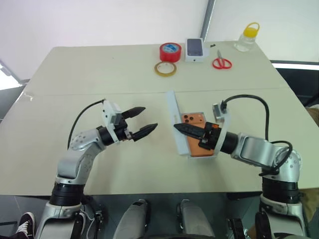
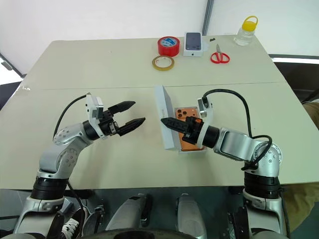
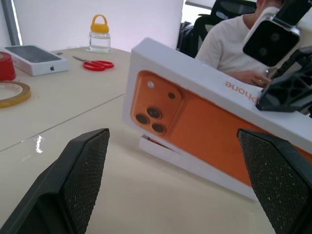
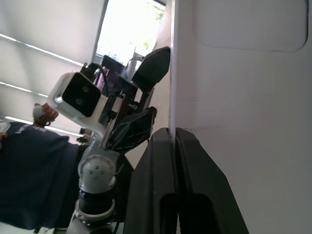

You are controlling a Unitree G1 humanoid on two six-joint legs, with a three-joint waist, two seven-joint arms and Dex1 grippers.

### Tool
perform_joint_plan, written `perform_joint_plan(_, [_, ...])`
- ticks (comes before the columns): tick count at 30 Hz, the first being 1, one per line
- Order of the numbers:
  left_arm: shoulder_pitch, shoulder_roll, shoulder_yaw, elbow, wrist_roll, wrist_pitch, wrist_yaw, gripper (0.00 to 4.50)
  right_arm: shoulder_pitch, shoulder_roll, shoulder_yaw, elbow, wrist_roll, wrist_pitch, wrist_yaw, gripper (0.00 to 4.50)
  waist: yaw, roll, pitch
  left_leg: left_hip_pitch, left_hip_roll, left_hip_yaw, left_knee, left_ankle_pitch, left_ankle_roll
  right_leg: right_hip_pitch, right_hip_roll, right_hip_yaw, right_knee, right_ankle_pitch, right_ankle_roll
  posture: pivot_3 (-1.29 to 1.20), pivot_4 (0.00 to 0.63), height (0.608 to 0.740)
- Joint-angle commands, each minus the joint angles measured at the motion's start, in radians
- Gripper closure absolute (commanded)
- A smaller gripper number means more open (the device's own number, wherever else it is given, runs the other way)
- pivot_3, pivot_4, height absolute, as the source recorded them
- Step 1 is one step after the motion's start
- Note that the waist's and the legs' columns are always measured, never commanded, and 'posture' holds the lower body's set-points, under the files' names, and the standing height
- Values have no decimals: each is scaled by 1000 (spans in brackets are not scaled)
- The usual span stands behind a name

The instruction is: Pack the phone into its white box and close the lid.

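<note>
Orange phone (image 1: 197, 133) lies in the white box (image 1: 212, 155) | lid (image 1: 174, 119) tilted, seemingly pinched by right gripper (image 1: 178, 127) | left gripper (image 1: 145, 121) spread, empty.

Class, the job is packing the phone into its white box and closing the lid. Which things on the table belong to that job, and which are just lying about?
Part of the job: phone, white box, lid.
Just lying about: red tape roll, tan tape ring, small printed box, red scissors, yellow-capped jar.
</note>
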Motion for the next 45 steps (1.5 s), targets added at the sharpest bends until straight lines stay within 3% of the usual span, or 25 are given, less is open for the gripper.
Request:
perform_joint_plan(1, [8, 3, 14, -47, -46, 30, -3, 1441, 10, -14, 35, -57, 33, -59, 40, 4500, 3, 0, 0, 0, 0, 0, 1, 0, 0, 0, 0, 0, 0, 0, 0, 0, 150, 740])
perform_joint_plan(7, [22, 8, 16, -60, -59, 42, -7, 4358, -6, 19, 77, -73, 33, -137, 10, 4500, 3, 0, 0, 0, 0, 0, 1, 0, 0, 0, 0, 0, 0, 0, 0, 0, 150, 740])
perform_joint_plan(8, [26, 5, 9, -61, -54, 39, -8, 4472, -8, 14, 90, -71, 33, -144, -9, 4500, 3, 0, 0, 0, 0, 0, 1, 0, 0, 0, 0, 0, 0, 0, 0, 0, 150, 740])
perform_joint_plan(15, [67, -43, -73, -34, 23, -13, 12, 4472, 15, -13, 113, -30, 33, -143, -47, 4500, 8, 0, 0, 0, 0, 0, 1, 0, 0, 0, -1, 0, -1, 0, 0, 0, 150, 740])
perform_joint_plan(28, [-27, -177, -154, 156, 114, -92, 13, 4472, -2, -68, 131, 13, 33, -172, -72, 4500, 8, -1, 0, 0, -1, 0, 1, 0, 1, 1, -1, -1, -1, 0, 0, 0, 150, 740])
perform_joint_plan(32, [-31, -186, -164, 173, 130, -105, 1, 4500, -10, -67, 119, 46, 33, -181, -77, 3180, 7, -1, 0, 0, -1, 0, 1, 0, 1, 1, -1, -1, -1, 0, 0, 0, 150, 740])
perform_joint_plan(38, [-72, -229, -178, 227, 148, -131, 12, 4500, -50, -132, 71, 84, -34, -211, -32, 357, 9, -1, 1, -1, -1, 0, 2, 0, 1, 1, -1, -1, -1, 0, 0, 0, 150, 740])
perform_joint_plan(45, [-156, -313, -186, 347, 180, -175, 27, 4500, -162, -299, 4, 221, -455, -290, 236, 357, 12, -2, 1, -1, -2, 0, 3, -1, 2, 2, 0, -2, -1, 0, 1, 0, 150, 740])
